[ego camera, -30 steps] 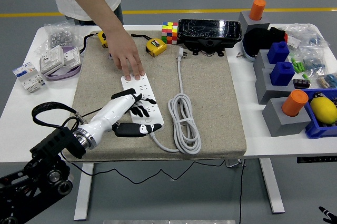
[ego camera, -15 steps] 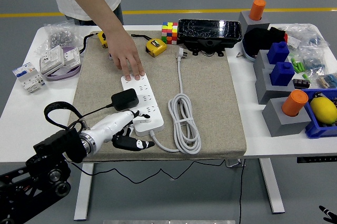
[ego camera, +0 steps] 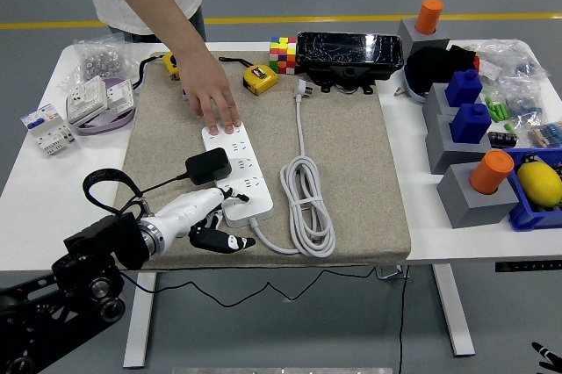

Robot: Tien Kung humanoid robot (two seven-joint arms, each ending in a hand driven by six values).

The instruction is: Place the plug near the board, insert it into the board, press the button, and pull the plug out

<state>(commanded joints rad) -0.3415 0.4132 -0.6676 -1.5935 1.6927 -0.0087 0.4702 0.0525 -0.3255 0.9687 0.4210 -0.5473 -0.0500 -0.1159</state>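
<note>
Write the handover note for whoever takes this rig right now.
Left hand: at the near end of the power strip, fingers loosely spread, holding nothing.
Right hand: only its fingertips in view.
Black plug: seated on the strip's left side, its cable running off toward the left arm.
A person's hand presses down on the strip's far end, steadying it.
The strip lies on the beige mat, its white cord coiled beside it.
Done: plug brought over and apparently inserted.
Left: press the button, pull the plug out. Whether the button was already pressed cannot be told.
</note>
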